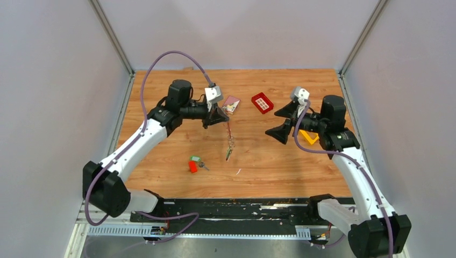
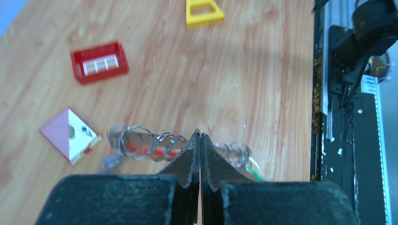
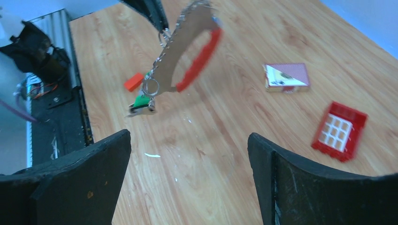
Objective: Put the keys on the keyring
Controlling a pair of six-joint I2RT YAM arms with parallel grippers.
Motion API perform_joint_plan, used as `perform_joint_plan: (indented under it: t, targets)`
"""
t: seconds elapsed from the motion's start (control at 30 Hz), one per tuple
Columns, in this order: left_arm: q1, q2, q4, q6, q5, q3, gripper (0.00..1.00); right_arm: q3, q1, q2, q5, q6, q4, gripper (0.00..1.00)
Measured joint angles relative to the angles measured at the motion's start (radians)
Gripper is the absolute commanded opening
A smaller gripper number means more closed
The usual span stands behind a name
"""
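Note:
My left gripper (image 1: 219, 117) is shut on the keyring (image 1: 230, 138), which hangs down from it above the table. In the left wrist view its fingertips (image 2: 196, 140) are pressed together over the wire rings of the keyring (image 2: 136, 140). From the right wrist I see the keyring (image 3: 187, 44) as a grey strip with a red arc, and a green-headed key (image 3: 141, 101) dangles from its lower ring. Another green-headed key (image 1: 196, 159) lies on the table beside a small red block (image 1: 192, 167). My right gripper (image 1: 282, 121) hovers to the right of the keyring, open and empty (image 3: 188, 136).
A red gridded tray (image 1: 262, 102) lies at the back centre, with a pink and white card (image 1: 231, 105) to its left. A yellow triangle frame (image 1: 309, 137) lies under my right arm. The black rail (image 2: 347, 117) runs along the near table edge.

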Motion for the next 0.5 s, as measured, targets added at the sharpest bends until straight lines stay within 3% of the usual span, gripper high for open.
perform_joint_plan:
  t: [0.23, 0.5]
  targets:
    - [-0.004, -0.098, 0.203, -0.103, 0.113, -0.093, 0.00, 0.090, 0.178, 0.101, -0.027, -0.052, -0.001, 0.70]
    - [-0.046, -0.154, 0.355, -0.179, 0.183, -0.209, 0.00, 0.148, 0.328, 0.151, -0.007, -0.153, -0.020, 0.57]
